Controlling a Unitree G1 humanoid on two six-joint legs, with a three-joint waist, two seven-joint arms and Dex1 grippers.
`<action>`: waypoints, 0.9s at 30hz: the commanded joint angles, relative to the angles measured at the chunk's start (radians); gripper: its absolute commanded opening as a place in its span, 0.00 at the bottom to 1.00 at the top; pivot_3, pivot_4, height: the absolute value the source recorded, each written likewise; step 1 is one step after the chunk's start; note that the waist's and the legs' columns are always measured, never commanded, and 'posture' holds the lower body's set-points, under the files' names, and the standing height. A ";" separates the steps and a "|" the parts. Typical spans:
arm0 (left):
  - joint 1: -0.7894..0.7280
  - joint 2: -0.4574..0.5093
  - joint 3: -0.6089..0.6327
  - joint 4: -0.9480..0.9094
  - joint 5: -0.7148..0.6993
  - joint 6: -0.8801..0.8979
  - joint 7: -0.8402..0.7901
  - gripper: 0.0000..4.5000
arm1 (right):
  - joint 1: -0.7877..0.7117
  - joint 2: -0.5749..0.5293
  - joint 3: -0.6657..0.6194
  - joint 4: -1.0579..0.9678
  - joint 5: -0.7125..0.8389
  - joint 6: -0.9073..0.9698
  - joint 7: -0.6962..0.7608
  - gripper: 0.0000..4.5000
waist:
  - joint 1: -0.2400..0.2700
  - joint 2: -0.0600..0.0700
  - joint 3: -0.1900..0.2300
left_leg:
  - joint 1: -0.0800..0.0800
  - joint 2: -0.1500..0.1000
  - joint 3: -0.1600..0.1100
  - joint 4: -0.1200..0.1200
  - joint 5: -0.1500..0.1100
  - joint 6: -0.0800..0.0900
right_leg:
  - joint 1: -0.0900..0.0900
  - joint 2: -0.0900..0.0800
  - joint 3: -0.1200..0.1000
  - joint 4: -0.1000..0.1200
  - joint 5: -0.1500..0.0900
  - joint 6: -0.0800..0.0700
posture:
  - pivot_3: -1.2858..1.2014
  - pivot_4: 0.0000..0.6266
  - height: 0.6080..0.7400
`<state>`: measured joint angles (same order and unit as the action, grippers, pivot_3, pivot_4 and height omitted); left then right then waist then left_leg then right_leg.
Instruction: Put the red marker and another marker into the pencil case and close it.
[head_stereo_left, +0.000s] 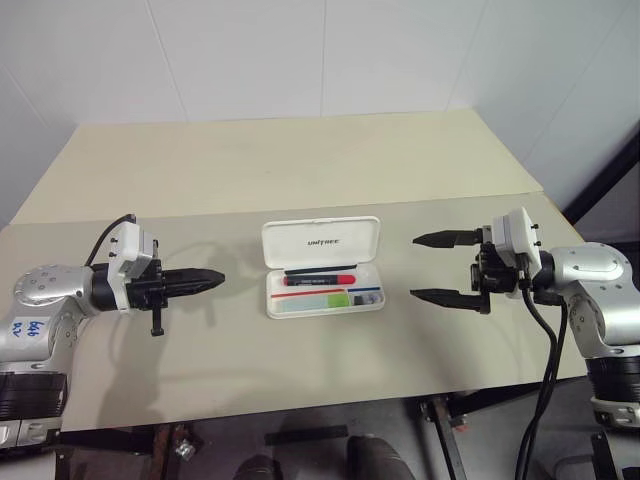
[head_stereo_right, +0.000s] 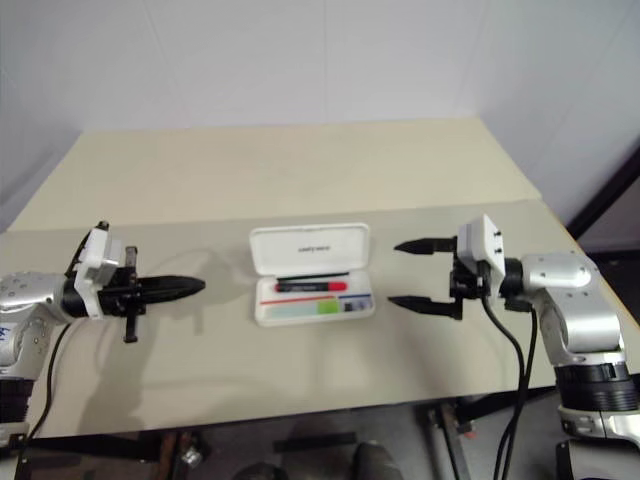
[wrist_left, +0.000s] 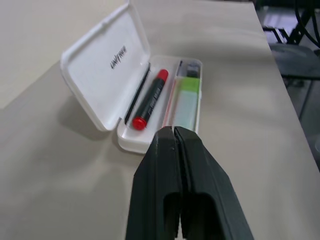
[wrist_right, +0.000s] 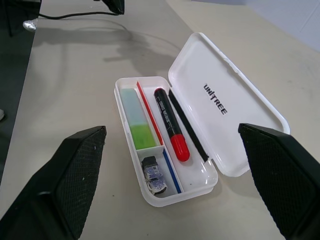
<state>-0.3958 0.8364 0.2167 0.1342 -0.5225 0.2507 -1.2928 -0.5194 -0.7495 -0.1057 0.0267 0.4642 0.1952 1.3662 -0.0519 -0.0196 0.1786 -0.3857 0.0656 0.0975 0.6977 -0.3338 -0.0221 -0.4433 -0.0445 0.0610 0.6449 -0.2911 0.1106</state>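
both markers loaded: red marker (wrist_right: 170, 120) and slim black marker (wrist_right: 137, 120) lie inside pencil case (head_stereo_left: 322, 268), table centre. lid raised at 12 o'clock; closing remains. left gripper (head_stereo_left: 205, 281) at 9 pinched empty; right gripper (head_stereo_left: 440, 268) at 3 spread wide.

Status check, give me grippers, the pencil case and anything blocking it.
Left gripper shut, empty; right gripper open, empty. White hard-plastic hinged pencil case open, slim black red-ended marker and slimmer all-black marker inside. Nothing blocking the lid.
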 joint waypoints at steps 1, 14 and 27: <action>-0.033 -0.017 0.035 0.000 -0.040 0.045 0.048 0.01 | -0.021 0.005 -0.007 -0.012 0.018 -0.010 -0.011 1.00 | 0.000 0.000 0.000 | 0.000 0.000 0.000 0.000 0.000 0.000 | 0.000 0.000 0.000 0.000 0.000 0.000 | 0.52 0.24 1.00; -0.279 -0.204 -0.101 0.216 0.181 -0.007 0.348 0.01 | -0.029 0.045 0.020 -0.021 0.001 -0.019 -0.054 1.00 | 0.024 0.000 0.000 | 0.000 -0.001 0.000 0.001 0.002 -0.004 | 0.000 0.000 0.000 -0.001 0.001 0.001 | 0.52 0.24 1.00; -0.402 -0.310 -0.170 0.359 0.248 -0.104 0.316 0.01 | 0.002 0.073 0.024 -0.079 0.009 -0.001 -0.117 1.00 | 0.024 0.000 0.000 | -0.001 -0.001 0.000 0.001 0.003 -0.005 | 0.000 0.000 0.000 -0.001 0.001 0.001 | 0.52 0.24 1.00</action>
<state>-0.7782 0.5254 0.0476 0.4976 -0.2690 0.1791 -0.9495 -0.5193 -0.6795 -0.0735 -0.0093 0.4544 0.1970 1.2610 -0.0280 -0.0198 0.1786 -0.3865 0.0649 0.0975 0.6983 -0.3306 -0.0275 -0.4431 -0.0443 0.0610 0.6441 -0.2903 0.1117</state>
